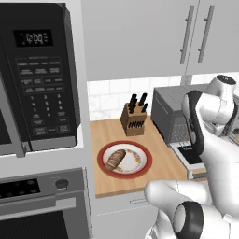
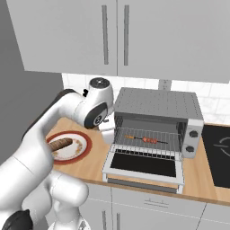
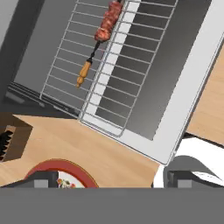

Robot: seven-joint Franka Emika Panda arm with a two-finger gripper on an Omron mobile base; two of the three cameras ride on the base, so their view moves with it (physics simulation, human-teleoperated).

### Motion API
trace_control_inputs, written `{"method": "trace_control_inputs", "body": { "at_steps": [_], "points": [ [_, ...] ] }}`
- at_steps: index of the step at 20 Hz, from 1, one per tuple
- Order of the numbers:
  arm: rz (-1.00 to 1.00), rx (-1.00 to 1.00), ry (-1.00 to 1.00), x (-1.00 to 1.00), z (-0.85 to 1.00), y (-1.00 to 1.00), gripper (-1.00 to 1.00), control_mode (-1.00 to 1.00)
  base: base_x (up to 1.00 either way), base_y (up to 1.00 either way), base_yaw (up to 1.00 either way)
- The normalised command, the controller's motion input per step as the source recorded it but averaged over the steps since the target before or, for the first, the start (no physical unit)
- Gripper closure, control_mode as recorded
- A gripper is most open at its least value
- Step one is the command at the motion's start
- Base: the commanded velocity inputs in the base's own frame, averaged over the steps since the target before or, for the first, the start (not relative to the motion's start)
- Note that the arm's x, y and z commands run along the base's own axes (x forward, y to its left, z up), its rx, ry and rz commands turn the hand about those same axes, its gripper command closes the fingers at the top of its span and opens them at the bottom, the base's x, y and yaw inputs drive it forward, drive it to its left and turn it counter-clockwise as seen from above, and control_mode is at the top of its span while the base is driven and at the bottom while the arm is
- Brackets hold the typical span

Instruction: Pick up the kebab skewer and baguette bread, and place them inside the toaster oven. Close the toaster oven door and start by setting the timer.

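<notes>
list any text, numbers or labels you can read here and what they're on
Microwave display: pale digits, too blurred to read.
Microwave keypad: rows of button labels and numbers, too small to read.
Built-in oven control panel: small marks, not readable.
Toaster oven knobs: no readable markings.
Knife block, plate, cabinets: no text.

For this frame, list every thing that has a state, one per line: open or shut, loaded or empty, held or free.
toaster oven: open, skewer inside.
toaster oven door: folded down flat.
kebab skewer: lying on the wire rack, not held.
baguette bread: lying on the red-rimmed plate, not held.
gripper: open, empty.
microwave: display lit.
upper cabinets: doors shut.
</notes>
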Motion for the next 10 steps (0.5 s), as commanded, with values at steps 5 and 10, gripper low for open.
{"method": "trace_control_inputs", "body": {
  "at_steps": [5, 10],
  "points": [
    [0.18, 0.00, 0.16, -0.02, -0.05, 1.00, -1.00, -1.00, 0.00, 0.00, 0.00],
    [0.11, -0.04, 0.06, 0.11, -0.25, 0.85, -1.00, -1.00, 0.00, 0.00, 0.00]
  ]
}}
